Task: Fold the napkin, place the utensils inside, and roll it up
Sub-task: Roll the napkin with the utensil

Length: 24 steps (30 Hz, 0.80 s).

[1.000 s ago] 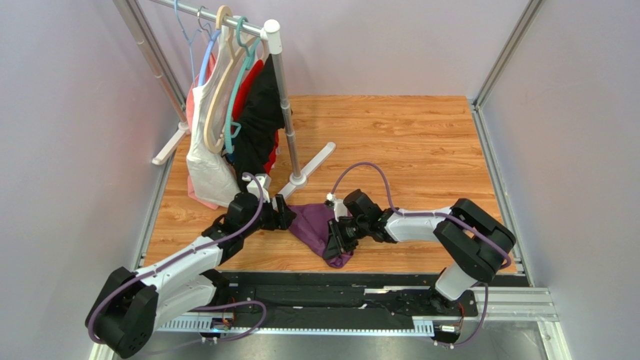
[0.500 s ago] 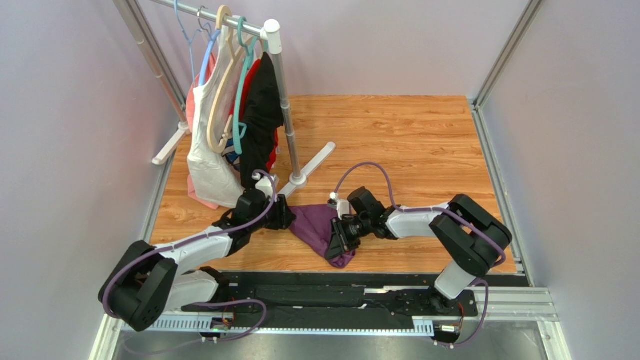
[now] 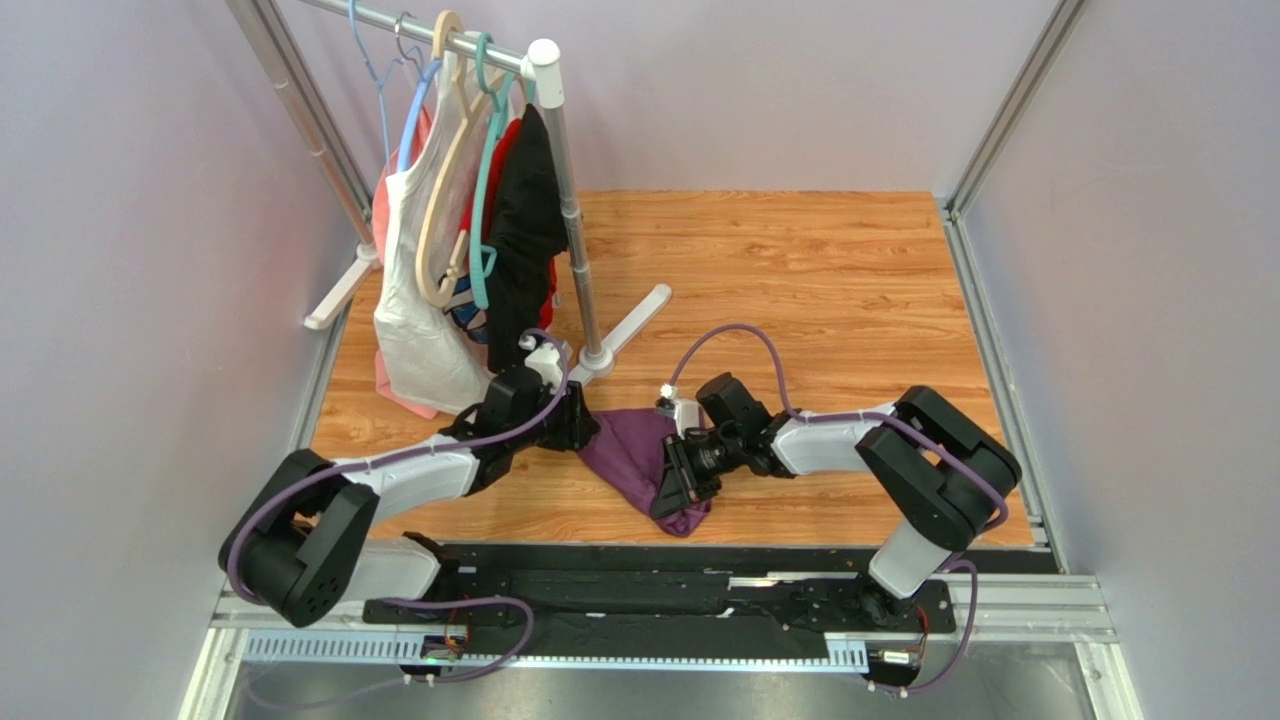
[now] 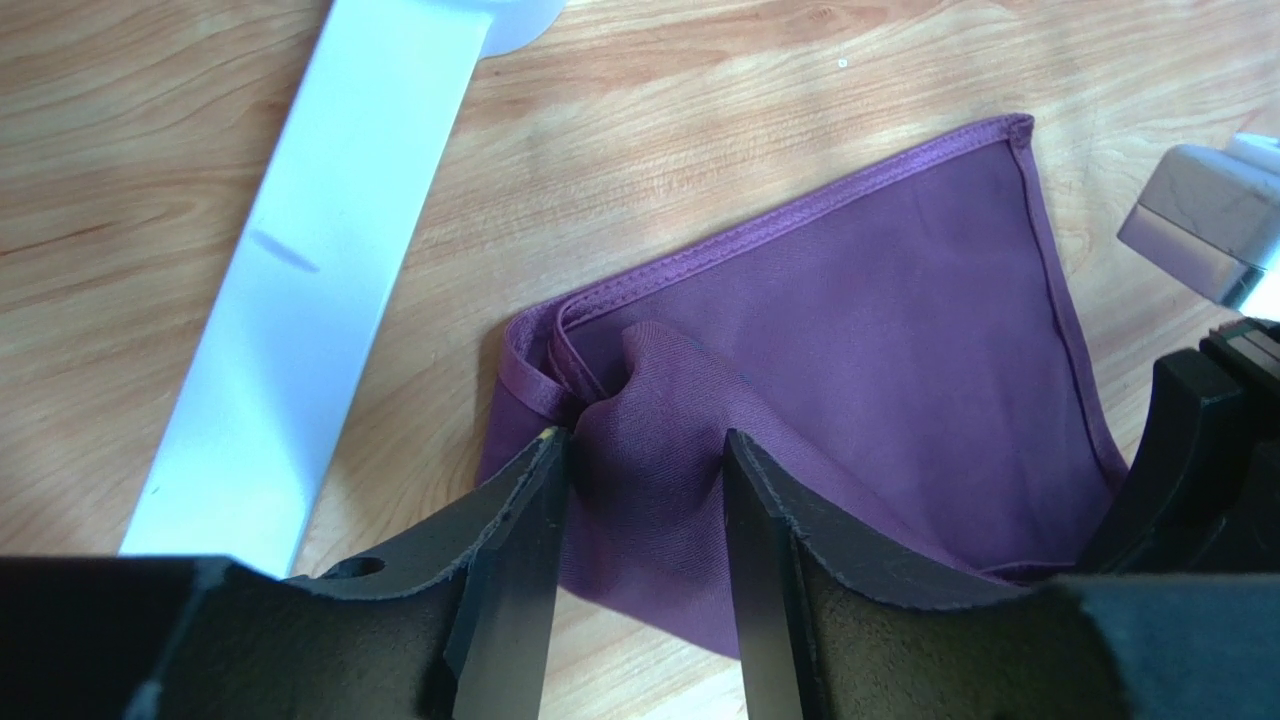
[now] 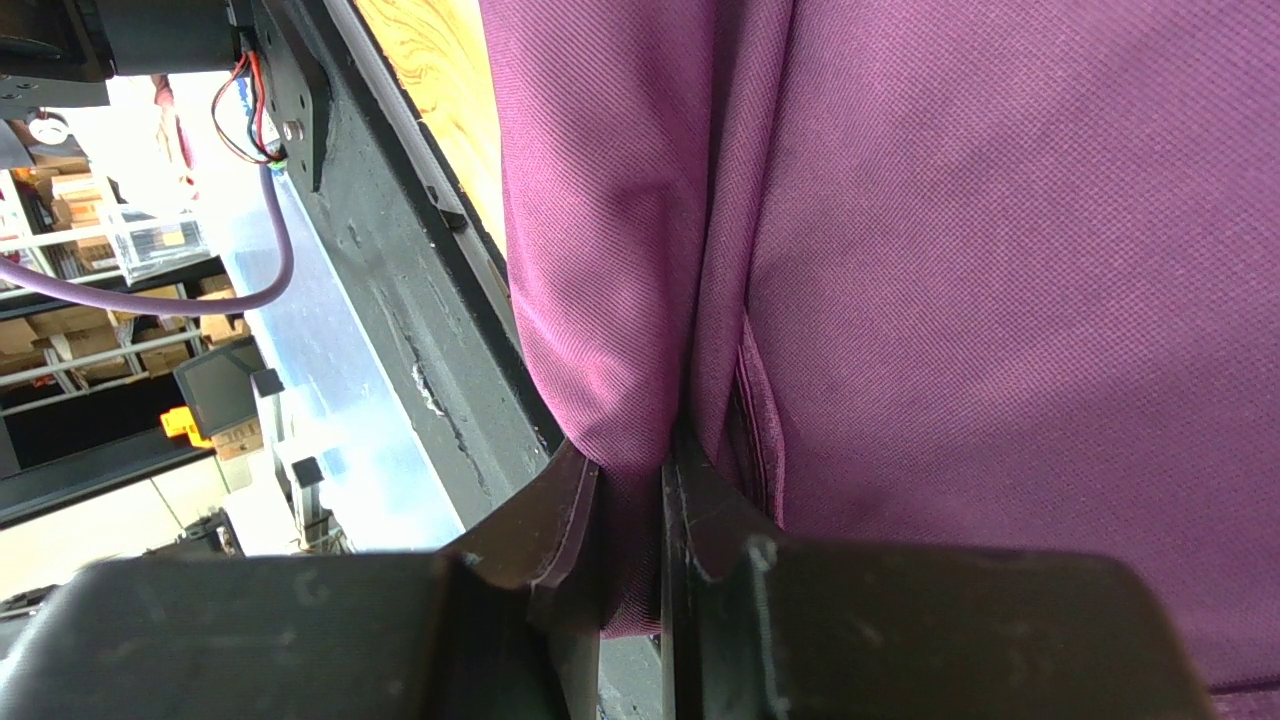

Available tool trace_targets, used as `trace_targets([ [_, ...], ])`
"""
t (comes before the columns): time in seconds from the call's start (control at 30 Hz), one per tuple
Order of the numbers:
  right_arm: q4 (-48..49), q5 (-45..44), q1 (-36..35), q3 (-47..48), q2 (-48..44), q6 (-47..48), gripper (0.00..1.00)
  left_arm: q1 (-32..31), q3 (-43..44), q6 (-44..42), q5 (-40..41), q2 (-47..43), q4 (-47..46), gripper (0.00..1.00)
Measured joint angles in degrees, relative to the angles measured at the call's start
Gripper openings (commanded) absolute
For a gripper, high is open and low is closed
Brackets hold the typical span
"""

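The purple napkin (image 3: 639, 450) lies folded into a rough triangle on the wooden table, near the front edge. My left gripper (image 3: 568, 428) is at its left corner. In the left wrist view the gripper (image 4: 639, 443) has its fingers closed in on a puckered bunch of the napkin (image 4: 872, 330). My right gripper (image 3: 672, 483) is at the napkin's near right corner. In the right wrist view it (image 5: 666, 450) is shut on a fold of the napkin (image 5: 977, 225), just short of the table's front edge. The fork and spoon are out of view.
A clothes rack (image 3: 559, 180) with white, black and red garments (image 3: 451, 270) stands at the back left. Its white foot (image 4: 316, 270) lies just behind my left gripper. A black rail (image 3: 676, 578) runs along the front edge.
My left arm has moved a little forward and right, its gripper staying at the napkin's left corner. The right gripper has kept its hold and barely moved.
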<state>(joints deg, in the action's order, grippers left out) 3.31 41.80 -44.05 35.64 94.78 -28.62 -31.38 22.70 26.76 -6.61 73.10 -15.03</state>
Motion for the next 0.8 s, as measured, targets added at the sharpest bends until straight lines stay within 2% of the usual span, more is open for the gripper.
trace_targets([
  [0.1,-0.02,-0.02,0.0,0.0,0.0,0.0,0.0,0.0,0.87,-0.15,-0.61,2.23,-0.66,0.35],
  [0.13,-0.02,-0.02,0.0,0.02,0.0,0.0,0.0,0.0,1.27,-0.22,-0.74,3.06,-0.68,0.26],
  [0.2,-0.09,-0.09,0.0,0.02,0.0,0.0,0.0,0.0,2.38,-0.59,-1.2,5.01,-0.55,0.19],
  [0.23,-0.15,-0.11,0.0,0.04,0.0,-0.02,0.0,0.0,3.02,-0.68,-1.49,5.79,-0.46,0.1],
  [0.33,-0.39,-0.24,0.0,0.13,0.0,-0.07,0.04,0.0,5.4,-1.22,-2.32,7.91,0.35,0.0],
  [0.5,-1.44,-1.05,0.0,0.42,-0.44,-0.11,0.24,-0.04,8.96,-1.86,-3.02,10.34,3.8,0.0],
  [0.53,-1.99,-1.68,0.0,0.42,-0.85,-0.07,0.32,-0.04,9.77,-2.1,-3.19,10.86,4.61,0.0],
  [0.6,-3.78,-3.96,0.0,0.42,-2.19,0.11,0.38,-0.11,11.26,-2.69,-3.58,11.89,6.01,0.0],
  [0.63,-4.96,-5.16,0.04,0.44,-3.06,0.24,0.47,-0.15,11.91,-3.04,-3.69,12.28,6.8,0.0],
  [0.8,-13.33,-11.19,0.09,0.72,-9.73,1.16,0.59,-0.15,13.92,-4.46,-4.42,13.81,9.11,0.0],
])
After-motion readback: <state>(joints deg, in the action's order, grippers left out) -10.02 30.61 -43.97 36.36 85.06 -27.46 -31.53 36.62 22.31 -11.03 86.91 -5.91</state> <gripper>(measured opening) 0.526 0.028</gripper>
